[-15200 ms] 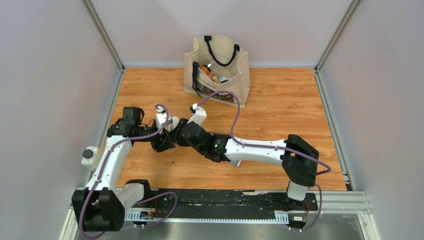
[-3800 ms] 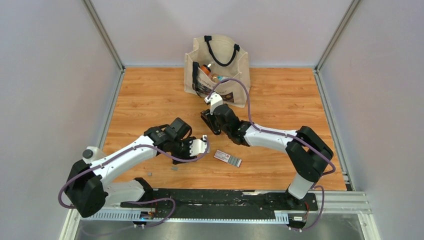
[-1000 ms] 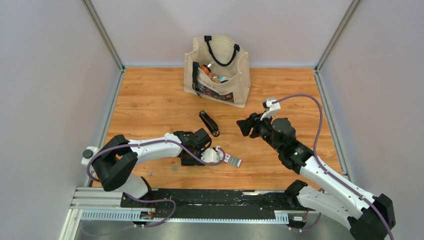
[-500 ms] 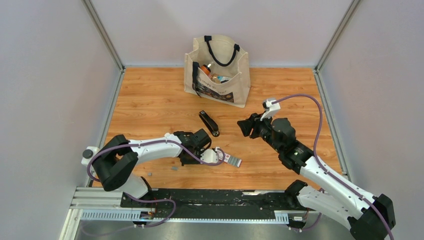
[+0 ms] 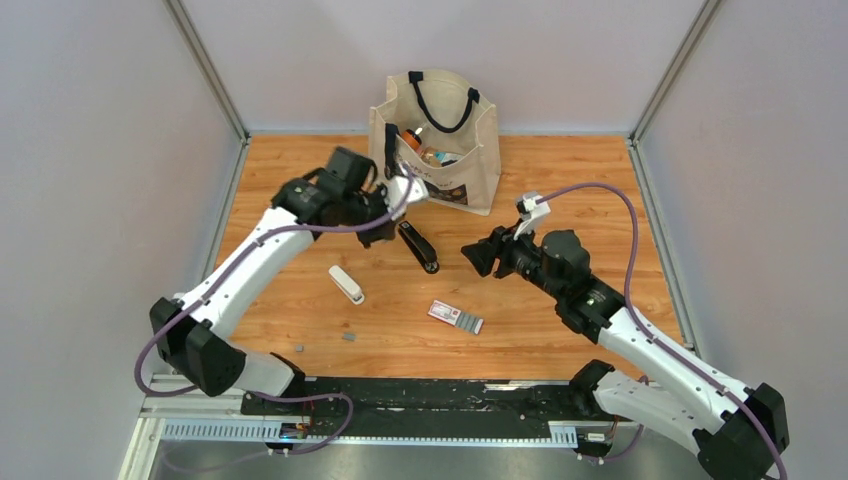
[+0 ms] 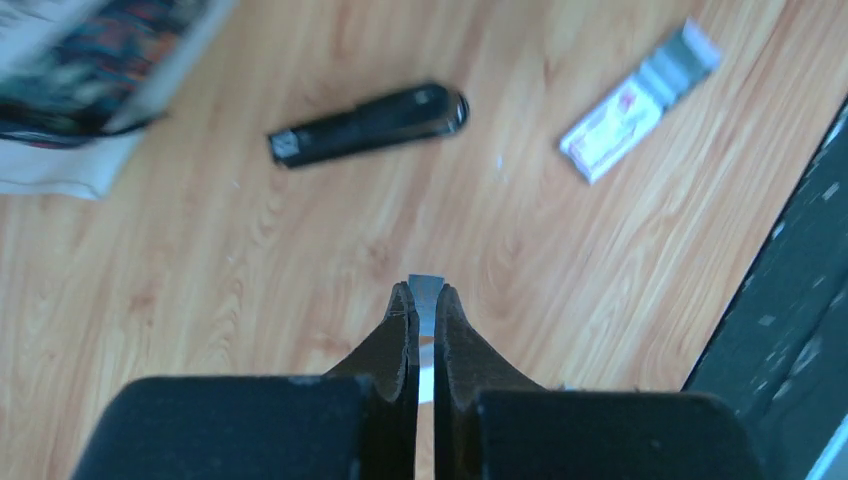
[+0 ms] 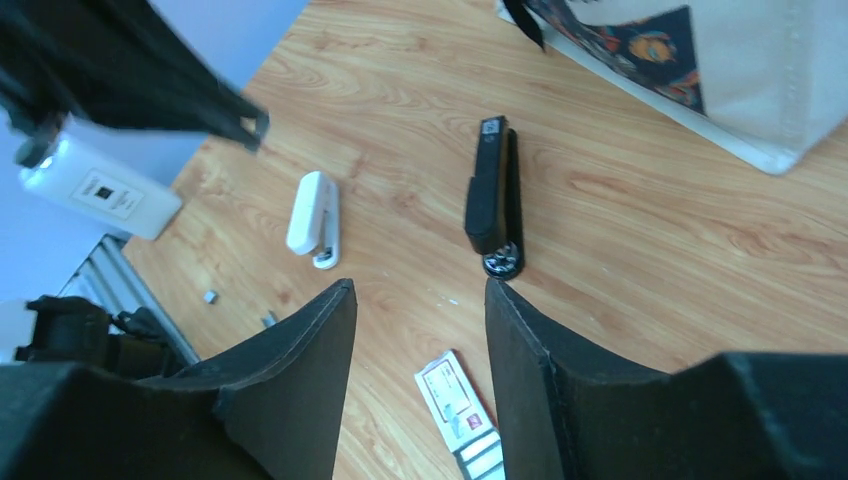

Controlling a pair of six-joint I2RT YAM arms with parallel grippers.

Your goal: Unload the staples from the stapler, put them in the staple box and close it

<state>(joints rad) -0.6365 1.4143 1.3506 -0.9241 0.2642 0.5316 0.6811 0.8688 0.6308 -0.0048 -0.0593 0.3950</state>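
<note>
Step, by appearance: staples out, strip to be put down.
Left gripper [image 6: 425, 305]: pinched shut on a thin grey staple strip [image 6: 427, 286], visible only from its wrist camera.
Right gripper [image 7: 420, 292]: half-open, empty, facing the stapler [image 7: 493, 195].
Stapler: flat on the worktop [image 5: 560, 190], near the tote bag [image 5: 440, 150].
Next, likely: carry the strip towards the tote bag.

text check | small box [image 7: 455, 398]: red-and-white print, far too tiny to read | white block [image 7: 100, 185]: dark label there, letters blurred | stapler [image 7: 492, 190]: pale sticker at square end, unreadable | so nothing legible anywhere
</note>
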